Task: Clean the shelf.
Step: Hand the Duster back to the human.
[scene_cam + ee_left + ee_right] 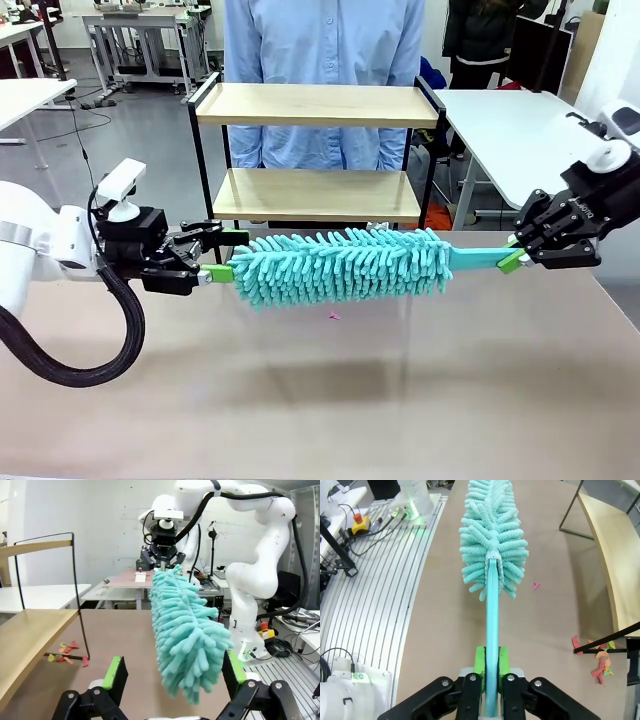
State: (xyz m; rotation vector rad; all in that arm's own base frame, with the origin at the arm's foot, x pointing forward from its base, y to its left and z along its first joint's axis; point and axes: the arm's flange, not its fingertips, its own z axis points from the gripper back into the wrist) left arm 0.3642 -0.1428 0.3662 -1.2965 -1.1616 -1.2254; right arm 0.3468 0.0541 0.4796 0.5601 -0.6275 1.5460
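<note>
The shelf [318,104] stands at the table's far edge, with two light wooden boards in a black frame; its lower board [27,632] and its edge [614,555] show in the wrist views. A teal fluffy duster [340,266] hangs level above the table in front of it. My right gripper [512,260] is shut on the duster's flat teal handle [491,630]. My left gripper [221,255] is open at the duster's other end, and the fluffy tip [189,650] sits between its green fingers [114,672] without clear contact.
A person in a light blue shirt [320,60] stands right behind the shelf. Coloured paper scraps [596,656] lie by a shelf leg, and a pink scrap [334,316] lies under the duster. White tables [510,130] stand to the right and far left.
</note>
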